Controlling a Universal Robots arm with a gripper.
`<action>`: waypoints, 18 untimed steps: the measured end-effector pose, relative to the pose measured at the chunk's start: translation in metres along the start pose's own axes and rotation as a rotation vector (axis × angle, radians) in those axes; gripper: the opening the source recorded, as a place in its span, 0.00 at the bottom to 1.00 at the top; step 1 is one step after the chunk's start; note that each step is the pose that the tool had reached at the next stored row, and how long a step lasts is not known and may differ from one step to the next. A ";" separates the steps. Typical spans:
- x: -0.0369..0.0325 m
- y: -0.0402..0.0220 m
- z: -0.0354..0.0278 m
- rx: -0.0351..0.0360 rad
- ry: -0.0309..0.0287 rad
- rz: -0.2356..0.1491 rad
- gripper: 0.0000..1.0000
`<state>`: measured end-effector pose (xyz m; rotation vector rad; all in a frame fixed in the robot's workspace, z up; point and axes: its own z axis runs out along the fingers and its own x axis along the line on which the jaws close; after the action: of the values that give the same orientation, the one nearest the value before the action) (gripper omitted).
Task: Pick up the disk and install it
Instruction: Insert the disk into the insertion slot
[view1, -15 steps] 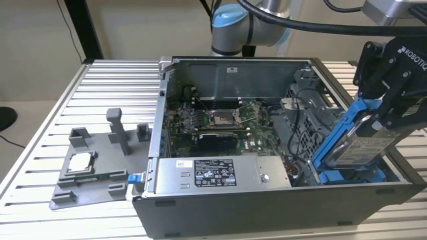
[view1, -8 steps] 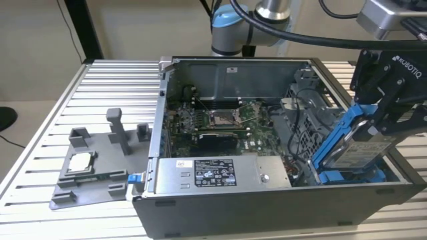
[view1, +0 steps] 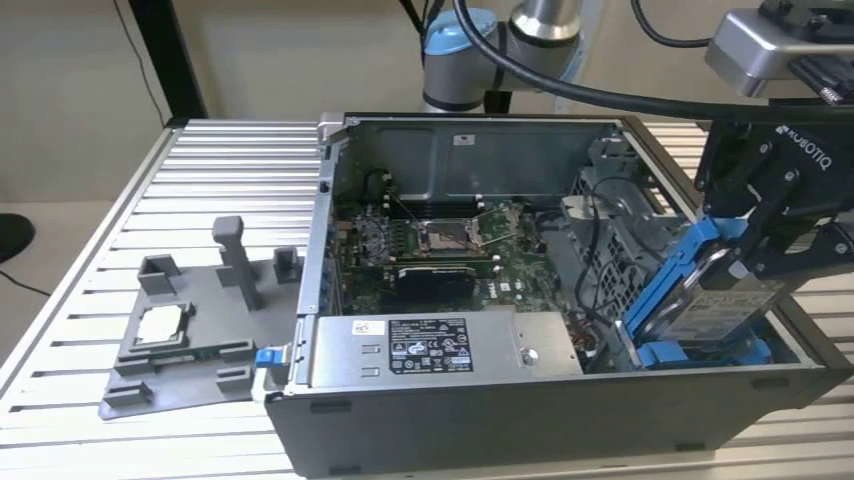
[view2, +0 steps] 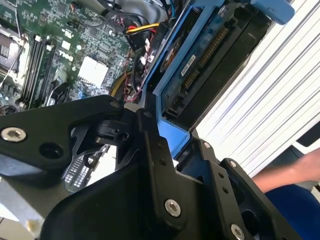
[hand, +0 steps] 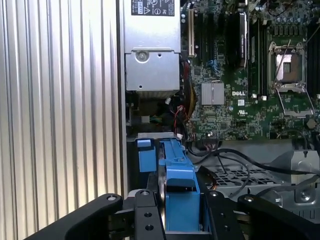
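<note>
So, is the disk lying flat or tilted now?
Tilted. The gripper holds the disk leaning steeply, its lower end inside the open computer case.

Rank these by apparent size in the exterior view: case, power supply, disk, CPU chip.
1. Case
2. Power supply and disk look close; the pincer covers part of the disk, so they are left unranked.
3. CPU chip

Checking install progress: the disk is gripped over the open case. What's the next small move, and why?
Probably ease the disk down while levelling it. The gripper is shut on it, and it hangs tilted inside the case, with its lower end near the blue bracket and not yet seated.
</note>
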<state>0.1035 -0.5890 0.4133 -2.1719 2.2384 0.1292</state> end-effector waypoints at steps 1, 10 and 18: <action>0.0001 -0.0001 0.0012 0.0000 -0.0002 0.000 0.00; 0.0006 -0.0004 0.0080 0.0000 0.0000 0.000 0.00; 0.0006 -0.0004 0.0083 0.0000 -0.0003 0.000 1.00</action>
<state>0.1035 -0.5890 0.4050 -2.1717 2.2382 0.1296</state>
